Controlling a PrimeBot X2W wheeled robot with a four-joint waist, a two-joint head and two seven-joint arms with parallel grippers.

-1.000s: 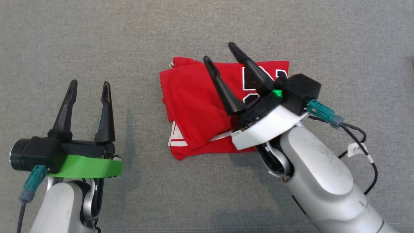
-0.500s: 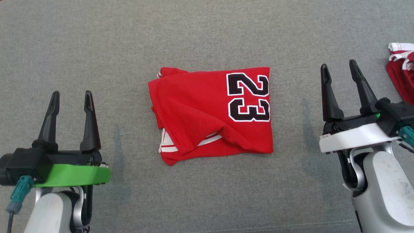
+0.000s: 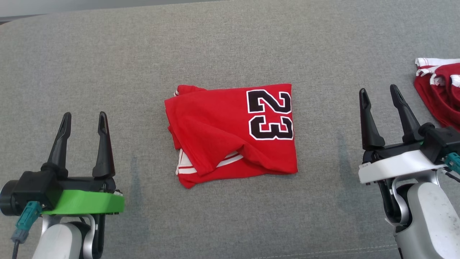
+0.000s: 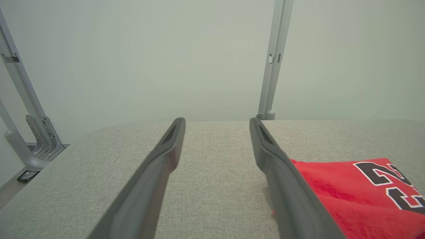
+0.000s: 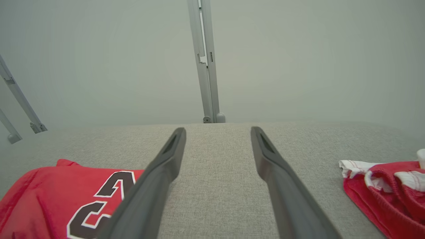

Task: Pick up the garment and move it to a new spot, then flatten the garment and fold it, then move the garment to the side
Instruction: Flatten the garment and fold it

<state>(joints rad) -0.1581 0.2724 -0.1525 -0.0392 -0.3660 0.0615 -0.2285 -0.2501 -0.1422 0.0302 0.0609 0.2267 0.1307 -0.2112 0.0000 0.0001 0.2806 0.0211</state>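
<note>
The garment (image 3: pixel 230 133) is a red jersey with a black and white 23, folded into a rough rectangle at the middle of the grey surface. It also lies at the lower right of the left wrist view (image 4: pixel 358 192) and the lower left of the right wrist view (image 5: pixel 59 196). My left gripper (image 3: pixel 84 118) stands open at the lower left, well clear of the garment, with nothing between its fingers. At the lower right my right gripper (image 3: pixel 379 94) is open and empty too, apart from the garment.
A second red and white piece of clothing (image 3: pixel 438 93) lies bunched at the right edge, just beyond my right gripper; it is also in the right wrist view (image 5: pixel 388 189). Grey metal frame posts (image 4: pixel 274 59) stand behind the padded surface (image 3: pixel 230 46).
My right gripper has left the garment and drawn back to the lower right, open and empty. The camera has shifted, so the second piece of clothing came into view.
</note>
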